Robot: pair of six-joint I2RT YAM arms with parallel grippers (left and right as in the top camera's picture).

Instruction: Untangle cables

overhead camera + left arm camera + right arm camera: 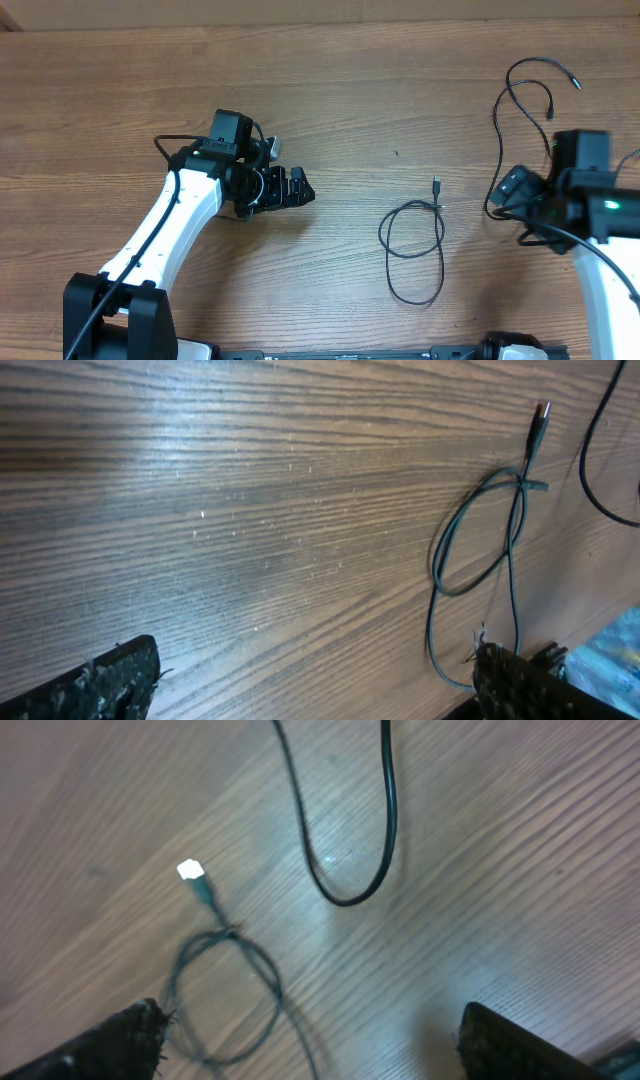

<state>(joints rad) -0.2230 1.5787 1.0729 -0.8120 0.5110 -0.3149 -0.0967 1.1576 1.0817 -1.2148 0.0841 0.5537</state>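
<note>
Black cable (pixel 497 120) partly beneath right arm (pixel 606 272)

Not much besides the tabletop (pixel 330 90): brown wood-grain boards running left to right, with soft glare showing in both wrist views. There's a tiny dark speck (pixel 396 153) mid-table and a paler strip (pixel 300 8) along the far edge.

looped cable (pixel 228 933), U-bent cable (pixel 388 820), wooden table (pixel 520 870)

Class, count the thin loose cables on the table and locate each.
2: a looped cable right of centre; a longer cable at far right, partly hidden by the right arm.
</note>
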